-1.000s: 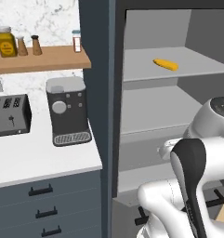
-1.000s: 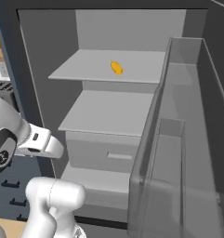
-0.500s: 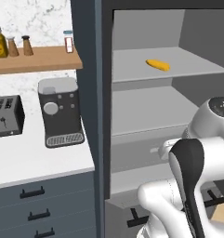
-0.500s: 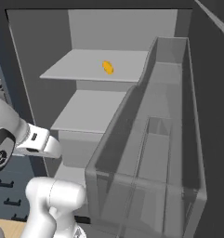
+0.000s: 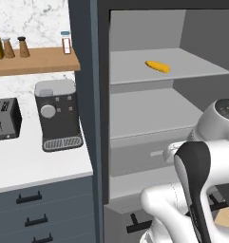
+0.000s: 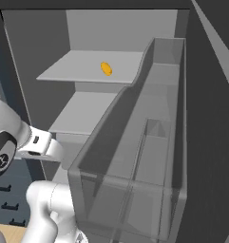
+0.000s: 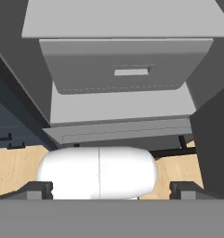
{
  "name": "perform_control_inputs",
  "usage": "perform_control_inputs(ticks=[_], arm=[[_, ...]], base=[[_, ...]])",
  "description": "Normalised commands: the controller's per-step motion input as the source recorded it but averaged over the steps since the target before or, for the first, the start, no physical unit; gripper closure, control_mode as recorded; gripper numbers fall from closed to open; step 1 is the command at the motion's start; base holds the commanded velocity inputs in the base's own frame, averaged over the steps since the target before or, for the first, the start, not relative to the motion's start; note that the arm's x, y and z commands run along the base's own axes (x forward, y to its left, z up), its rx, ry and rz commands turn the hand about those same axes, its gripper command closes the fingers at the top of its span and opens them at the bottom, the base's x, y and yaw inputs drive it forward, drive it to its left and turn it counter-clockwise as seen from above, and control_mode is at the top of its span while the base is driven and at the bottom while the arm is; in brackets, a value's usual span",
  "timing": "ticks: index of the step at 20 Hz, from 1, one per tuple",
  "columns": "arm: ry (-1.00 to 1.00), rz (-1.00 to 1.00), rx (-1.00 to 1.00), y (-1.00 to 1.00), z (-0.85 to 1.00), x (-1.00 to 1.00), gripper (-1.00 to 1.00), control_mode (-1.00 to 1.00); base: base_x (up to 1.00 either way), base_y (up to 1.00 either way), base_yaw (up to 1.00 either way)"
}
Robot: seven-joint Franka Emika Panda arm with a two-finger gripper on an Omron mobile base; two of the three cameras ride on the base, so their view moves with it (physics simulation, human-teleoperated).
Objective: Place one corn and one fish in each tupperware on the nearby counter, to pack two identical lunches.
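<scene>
Corn [image 5: 157, 66] (one cob, seemingly) on fridge shelf [image 5: 201, 70]

A black coffee machine [image 5: 58, 115] stands right of a toaster [image 5: 4, 119]; above them, a wooden shelf [image 5: 35, 60] carries small bottles [image 5: 65, 42].

A rendered home kitchen is shown. An open refrigerator with grey shelves [image 5: 135, 71], a pull-out drawer [image 7: 127, 65] and a clear door bin [image 6: 135, 156] is seen in both base views; a corn [image 5: 157, 66] is stored on the upper shelf. To its left, a white marbled bench [image 5: 30, 163] is carried on dark blue-grey drawers [image 5: 40, 209] with black handles. A coffee machine [image 5: 58, 114] and a toaster [image 5: 4, 118] are set on the bench. A wooden wall shelf [image 5: 35, 60] bearing jars and shakers is fixed against a marbled wall. A pale wooden floor [image 7: 16, 162] is visible in the hand view.
</scene>
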Motion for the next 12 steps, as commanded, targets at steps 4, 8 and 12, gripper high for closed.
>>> perform_control_inputs(ticks=[4,8,12], arm=[[0.00,0.00,0.00,0.00,0.00,0.00,-1.00,1.00],[-0.08,0.00,0.00,-0.05,0.14,0.00,-1.00,-1.00],[-0.30,0.01,0.00,-0.06,0.42,0.00,-1.00,-1.00]], base=[[0.00,0.00,0.00],[0.00,0.00,0.00],[0.00,0.00,0.00]])
